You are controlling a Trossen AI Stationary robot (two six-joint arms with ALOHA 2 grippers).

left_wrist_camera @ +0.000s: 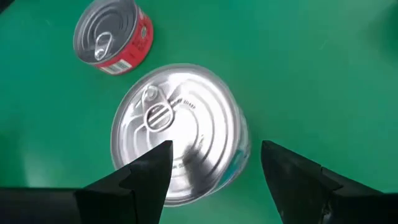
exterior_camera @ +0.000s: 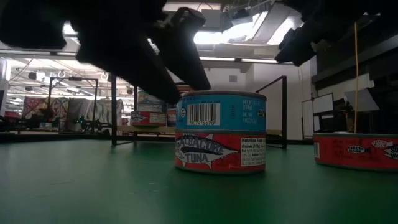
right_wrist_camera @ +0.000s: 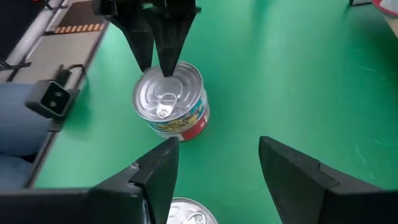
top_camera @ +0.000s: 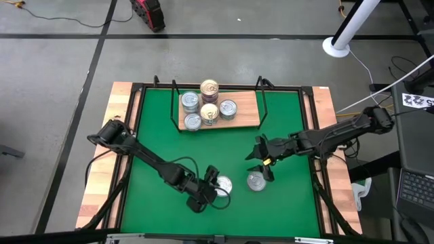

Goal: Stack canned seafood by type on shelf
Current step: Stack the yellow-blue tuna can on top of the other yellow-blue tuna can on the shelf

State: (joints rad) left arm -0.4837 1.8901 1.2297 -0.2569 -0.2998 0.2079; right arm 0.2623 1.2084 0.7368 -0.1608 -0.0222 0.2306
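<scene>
My left gripper (top_camera: 211, 181) hangs with its fingers (left_wrist_camera: 146, 171) spread wide over the blue tin (top_camera: 222, 184), which stands on a red tuna tin on the green mat (top_camera: 163, 142) near the front of the table, not yet gripped. The tin looks rigid and fairly weighty for its size, with a slick metal lid and a smooth label, so I judge the side wall is the place to pinch, low and square (the ring pull gives nothing to hold). My right gripper (top_camera: 266, 161) hovers open above the red tin (top_camera: 255, 181), just beside the stack. The shelf (top_camera: 251, 116) at the back already carries five or so tins (top_camera: 210, 108), some stacked. Its black wire frame (top_camera: 263, 95) could catch a carried tin.
</scene>
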